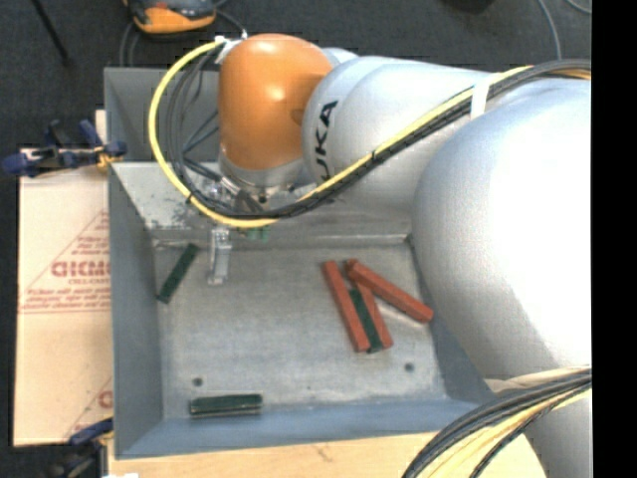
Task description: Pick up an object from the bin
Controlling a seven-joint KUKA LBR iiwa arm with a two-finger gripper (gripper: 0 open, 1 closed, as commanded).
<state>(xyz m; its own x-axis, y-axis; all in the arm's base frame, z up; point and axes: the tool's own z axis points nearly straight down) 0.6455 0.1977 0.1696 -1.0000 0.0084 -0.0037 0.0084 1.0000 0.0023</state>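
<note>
**Gripper (218,272) low beside a dark green stick (176,272), nothing seen in it**

Camera view: your gripper hangs low in the back part of the bin (134,297), toward the picture's left, under the orange cover (261,98) of the wrist. The dark green stick lies tilted on the floor just beside it, on the side of the bin's left wall. It is apart from the gripper, not under it.

What could go wrong, in my judgement:
- If you close the gripper where it is now, it will probably close on nothing, because the stick is beside it.
- If you move sideways at this height, the gripper may push the stick against the wall instead of taking it.
- The stick is thin and lies flat, so going lower could press the gripper on the metal floor before it gets any hold.

About the gripper itself: I cannot tell whether it is apart or together, since the wrist hides most of it. I see no thing held in it, and I cannot tell if it touches the floor.

Other things are well apart from it: some red sticks (383,292) with one green stick (372,327) among them toward the right, and a second dark stick (226,404) near the front wall.
</note>
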